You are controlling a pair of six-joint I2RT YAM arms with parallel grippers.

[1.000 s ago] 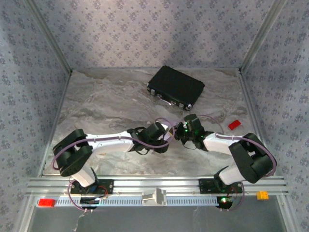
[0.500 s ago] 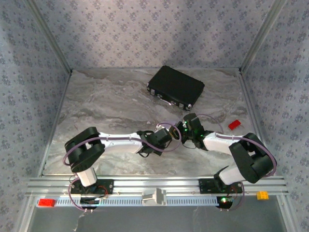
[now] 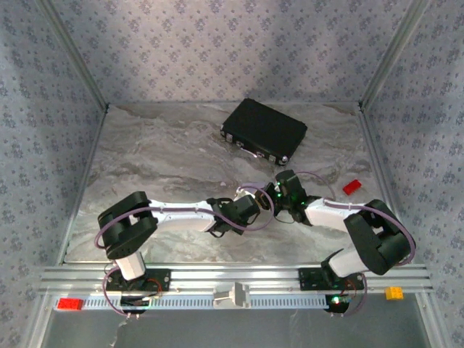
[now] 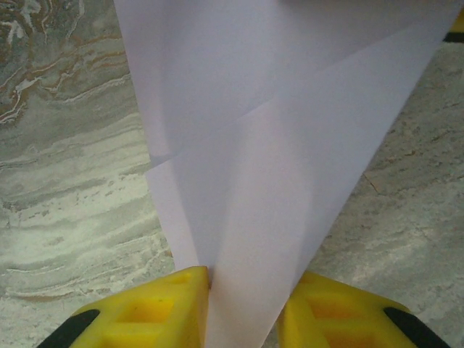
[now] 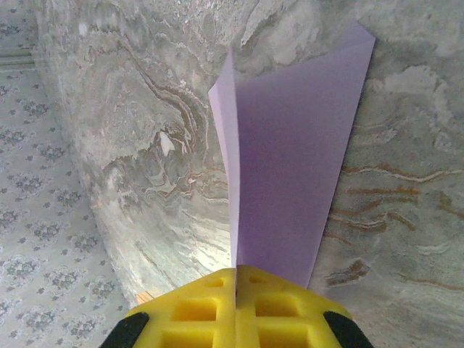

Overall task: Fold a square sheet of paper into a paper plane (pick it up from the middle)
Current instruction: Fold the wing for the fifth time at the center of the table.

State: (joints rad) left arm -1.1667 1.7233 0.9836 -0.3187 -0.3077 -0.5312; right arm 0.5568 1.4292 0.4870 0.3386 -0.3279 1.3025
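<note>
I'm working inside blue-grey patterned wallpaper walls (image 3: 217,51) that box in the grey marbled surface (image 3: 159,159), with a black rectangular case (image 3: 264,130) at the back, well apart from the work. The pale lilac square sheet of paper (image 4: 275,145), partly folded, hangs above the front middle between my arms. The right end effector (image 5: 235,272) is clamped on one edge. The left end effector (image 4: 245,279) has its fingers slightly apart around the paper, and I cannot tell whether they bite. I'd close it squarely on the crease before pulling, so the layers don't skew.

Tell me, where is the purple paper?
The paper is mid-table between the left gripper and right gripper, in front of the black case; the right one pinches it.
</note>
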